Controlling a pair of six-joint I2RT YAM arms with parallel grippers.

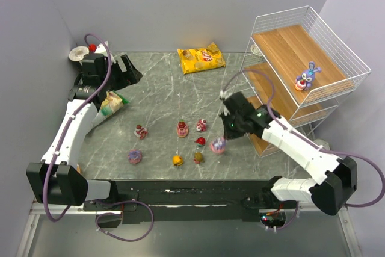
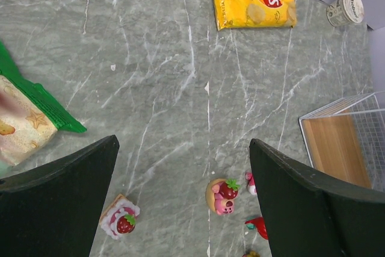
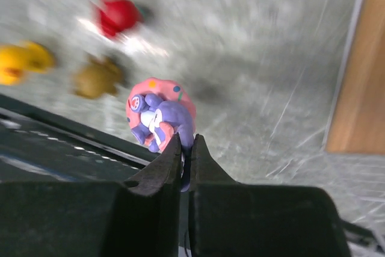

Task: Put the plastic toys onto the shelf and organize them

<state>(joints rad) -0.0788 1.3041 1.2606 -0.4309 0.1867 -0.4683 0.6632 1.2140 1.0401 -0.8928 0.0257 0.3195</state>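
Right gripper (image 3: 186,148): jaws clamped on the purple bunny (image 3: 159,118) with its pink donut base. Other toys (image 1: 182,129) lie on the table (image 1: 156,88) at its 9 o'clock. The shelf (image 1: 283,46) stands at 2 o'clock, with a second bunny (image 1: 307,78) on its top board. Left gripper (image 2: 183,145): jaws wide apart, holding nothing.

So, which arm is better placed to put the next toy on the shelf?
Right. The right gripper is shut on the purple bunny, and the shelf stands close on that arm's side. The left gripper hangs open at the far left, away from the shelf.
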